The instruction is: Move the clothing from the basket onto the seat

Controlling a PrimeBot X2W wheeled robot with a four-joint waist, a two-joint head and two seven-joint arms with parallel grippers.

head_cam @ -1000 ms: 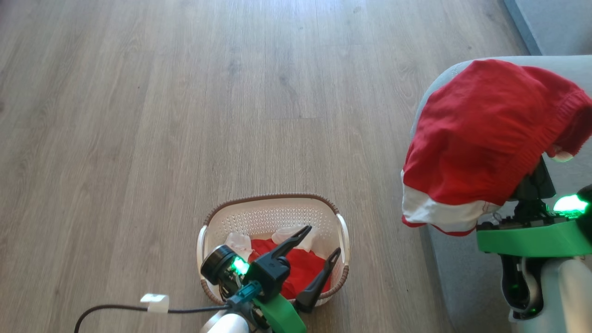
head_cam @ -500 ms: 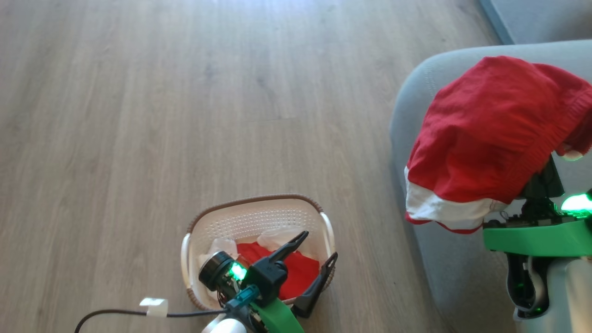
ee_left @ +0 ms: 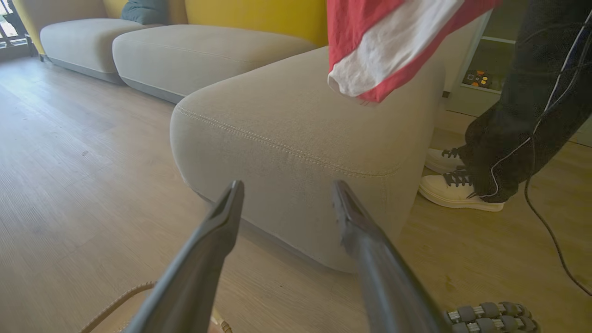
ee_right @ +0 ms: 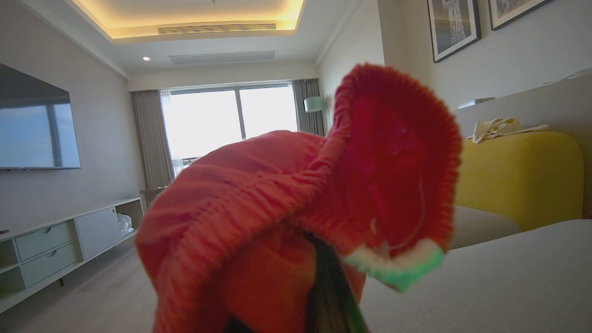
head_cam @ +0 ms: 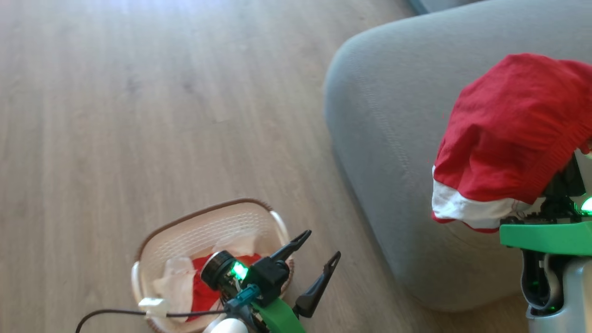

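A red garment with a white band, part of the clothing [head_cam: 504,138], hangs draped over my right gripper above the grey seat [head_cam: 384,115]; its fingers are buried in the cloth and shut on it. The right wrist view has the same red fabric [ee_right: 286,212] bunched over one dark finger. The cream basket [head_cam: 203,231] sits on the floor at the lower left with more red and white clothing [head_cam: 203,286] inside. My left gripper [head_cam: 319,252] stands open just right of the basket, holding nothing. Ahead of its fingers [ee_left: 226,217] rises the seat's front corner [ee_left: 296,134], with the garment's hem [ee_left: 379,51] hanging above.
A person's legs and white shoes [ee_left: 458,189] stand right of the seat, with thin cables trailing. More grey cushions [ee_left: 194,51] and a yellow backrest [ee_right: 518,175] lie beyond. A black cable [head_cam: 115,314] runs to my left arm's wrist.
The head camera has swung right, so basket and floor slid left and more seat shows. The held garment now hangs over the seat. Both grippers keep their states.
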